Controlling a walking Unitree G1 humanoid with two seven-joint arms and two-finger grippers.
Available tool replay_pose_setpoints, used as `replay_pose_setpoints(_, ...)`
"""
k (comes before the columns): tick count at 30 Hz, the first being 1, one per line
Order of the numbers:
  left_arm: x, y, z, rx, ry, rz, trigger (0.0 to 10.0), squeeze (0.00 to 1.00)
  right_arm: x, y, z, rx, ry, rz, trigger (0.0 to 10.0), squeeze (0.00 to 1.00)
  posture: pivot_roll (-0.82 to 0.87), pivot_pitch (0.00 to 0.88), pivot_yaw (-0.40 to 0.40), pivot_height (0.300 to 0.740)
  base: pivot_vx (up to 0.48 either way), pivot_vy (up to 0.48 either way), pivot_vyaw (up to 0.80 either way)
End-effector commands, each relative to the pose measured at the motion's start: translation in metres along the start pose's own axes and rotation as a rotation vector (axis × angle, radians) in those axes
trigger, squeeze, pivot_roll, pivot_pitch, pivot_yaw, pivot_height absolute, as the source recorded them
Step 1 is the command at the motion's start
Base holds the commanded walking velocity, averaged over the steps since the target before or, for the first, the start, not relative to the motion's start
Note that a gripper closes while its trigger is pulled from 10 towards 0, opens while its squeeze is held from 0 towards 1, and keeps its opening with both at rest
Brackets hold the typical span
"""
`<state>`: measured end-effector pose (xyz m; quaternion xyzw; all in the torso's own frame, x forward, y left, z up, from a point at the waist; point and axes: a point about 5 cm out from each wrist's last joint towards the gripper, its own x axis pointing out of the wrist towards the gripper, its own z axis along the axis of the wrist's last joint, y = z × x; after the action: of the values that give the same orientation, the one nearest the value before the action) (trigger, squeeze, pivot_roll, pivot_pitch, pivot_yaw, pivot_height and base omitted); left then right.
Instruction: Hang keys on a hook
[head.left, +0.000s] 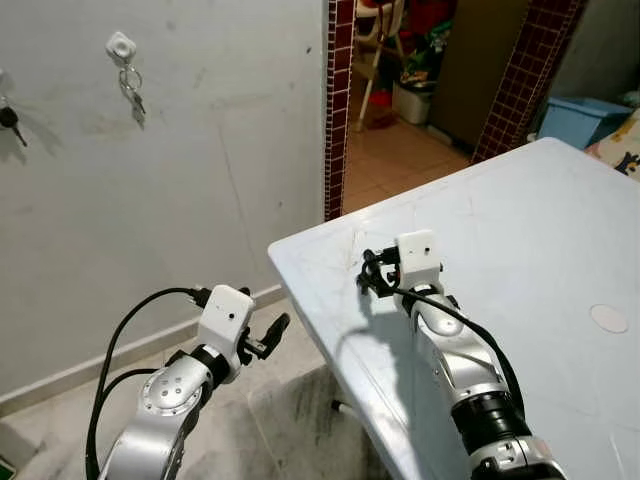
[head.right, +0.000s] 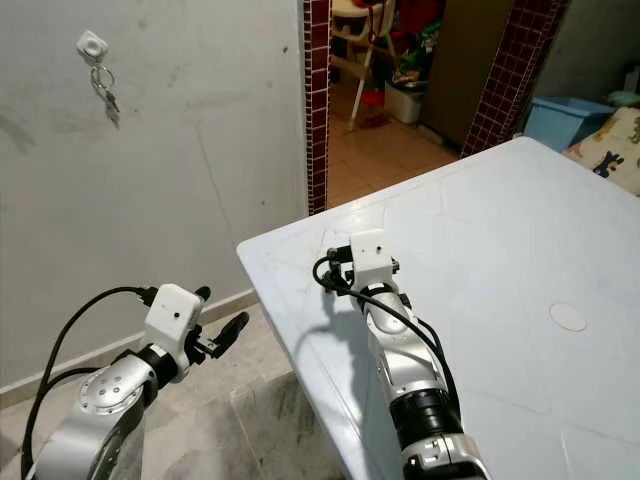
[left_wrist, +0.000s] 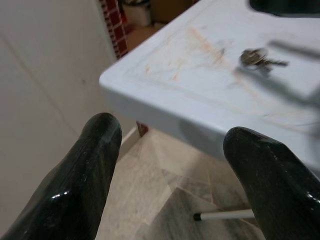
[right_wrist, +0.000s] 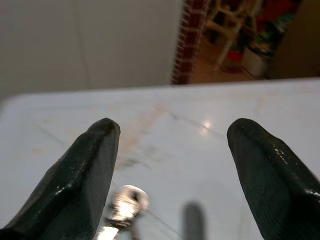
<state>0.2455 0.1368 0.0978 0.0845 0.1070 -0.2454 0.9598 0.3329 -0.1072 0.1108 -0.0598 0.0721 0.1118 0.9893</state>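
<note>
Right gripper (right_wrist: 170, 165), fingers apart, hovers over keys (right_wrist: 125, 205) on the white table (head.left: 540, 230). Left gripper (left_wrist: 175, 175), fingers spread, left of the table. Wall hook (head.left: 120, 45), far left, already bears keys.

Silver arms, white wrist camera boxes, black cables and fingers (left_wrist: 85, 185).

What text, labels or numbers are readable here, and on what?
None readable.
Table: scuffs, no print.
Wall hook and its hung keys: no marking visible.
Keys on the table: too blurred to read.
Patterned cloth by the blue bin: pictures only.
</note>
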Motion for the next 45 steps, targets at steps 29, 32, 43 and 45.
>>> replay_pose_setpoints(29, -0.004, -0.011, 0.001, 0.024, 0.013, -0.046, 10.0, 0.00, -0.013, 0.027, -0.017, 0.058, 0.208, 0.096, 10.0, 0.00, 0.07, 0.017, 0.022, 0.740, 0.000, 0.000, 0.00)
replay_pose_setpoints(32, -0.002, -0.014, 0.003, 0.022, 0.007, -0.057, 10.0, 0.00, -0.012, 0.028, -0.018, 0.064, 0.212, 0.093, 2.5, 0.00, 0.07, 0.016, 0.019, 0.740, 0.000, 0.000, 0.00)
replay_pose_setpoints(43, -0.004, -0.013, 0.002, 0.014, 0.005, -0.050, 10.0, 0.00, -0.020, 0.019, -0.027, 0.070, 0.278, 0.066, 0.0, 0.00, 0.07, 0.024, 0.020, 0.740, 0.000, 0.000, 0.00)
replay_pose_setpoints(45, -0.003, -0.011, 0.002, 0.017, 0.006, -0.047, 10.0, 0.00, -0.022, 0.018, -0.030, 0.070, 0.295, 0.070, 0.0, 0.00, 0.07, 0.024, 0.020, 0.740, 0.000, 0.000, 0.00)
